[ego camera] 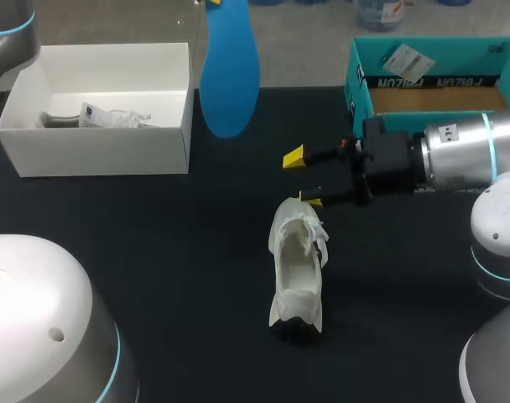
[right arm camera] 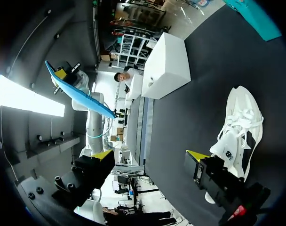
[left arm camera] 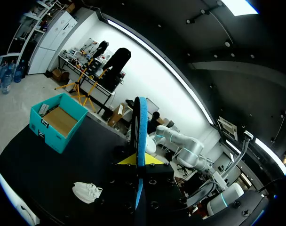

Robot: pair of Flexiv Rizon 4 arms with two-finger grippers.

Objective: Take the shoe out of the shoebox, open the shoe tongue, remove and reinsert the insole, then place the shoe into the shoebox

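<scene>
A white shoe [ego camera: 299, 269] lies on the black table, opening up, toe toward my right gripper [ego camera: 303, 178]. That gripper hovers just above the toe, open and empty. In the right wrist view the shoe [right arm camera: 239, 127] lies beside one finger of the gripper [right arm camera: 150, 155]. The blue insole [ego camera: 228, 75] hangs high over the table beside the white shoebox [ego camera: 96, 109]. My left gripper [left arm camera: 139, 160] is shut on the insole [left arm camera: 140, 132], which stands edge-on between its fingers. The shoe [left arm camera: 86, 191] lies far below the left gripper. The right wrist view also shows the insole [right arm camera: 79, 96] held aloft.
A teal cardboard box [ego camera: 431, 75] stands at the back right, behind my right arm. The white shoebox holds crumpled paper and a tag. My left arm's base [ego camera: 45, 319] fills the near left corner.
</scene>
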